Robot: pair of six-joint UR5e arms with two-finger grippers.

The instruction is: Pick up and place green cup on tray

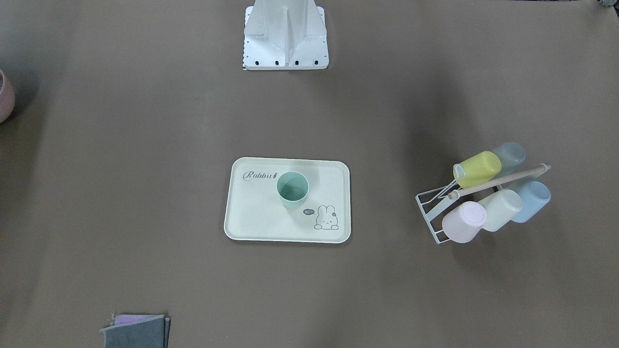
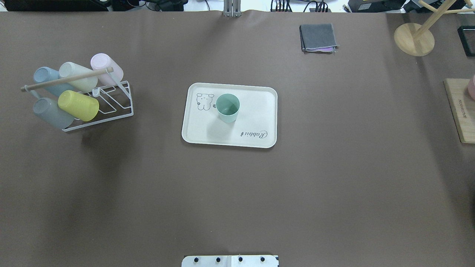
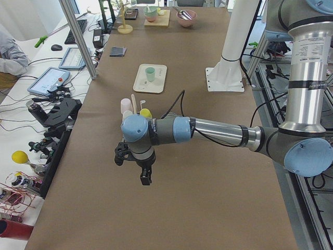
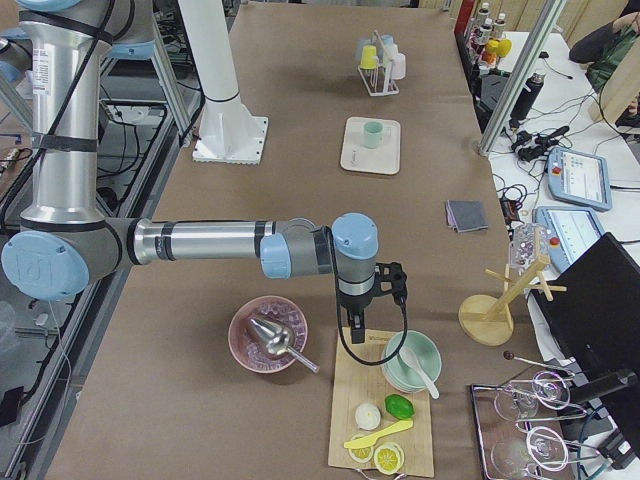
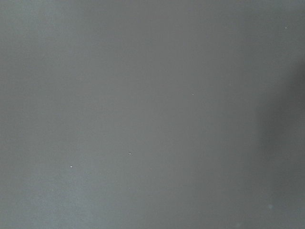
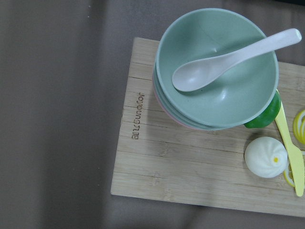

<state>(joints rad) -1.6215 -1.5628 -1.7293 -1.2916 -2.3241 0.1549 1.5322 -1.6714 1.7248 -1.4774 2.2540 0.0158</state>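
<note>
The green cup [image 1: 292, 188] stands upright on the cream tray [image 1: 251, 217], near its middle. Both also show in the overhead view, cup [image 2: 227, 107] on tray [image 2: 259, 111], and small in the left side view [image 3: 150, 74] and right side view [image 4: 373, 133]. My left gripper [image 3: 134, 167] hangs over bare table near the left end, far from the tray. My right gripper [image 4: 378, 305] hangs near the wooden board at the right end. Both grippers show only in the side views, so I cannot tell whether they are open or shut.
A white wire rack [image 2: 111, 105] with several pastel cups stands left of the tray. A folded grey cloth [image 2: 318, 37] lies at the far side. A wooden board [image 6: 190, 167] bears stacked bowls [image 6: 217, 67] with a spoon. A pink bowl [image 4: 268, 335] sits beside it.
</note>
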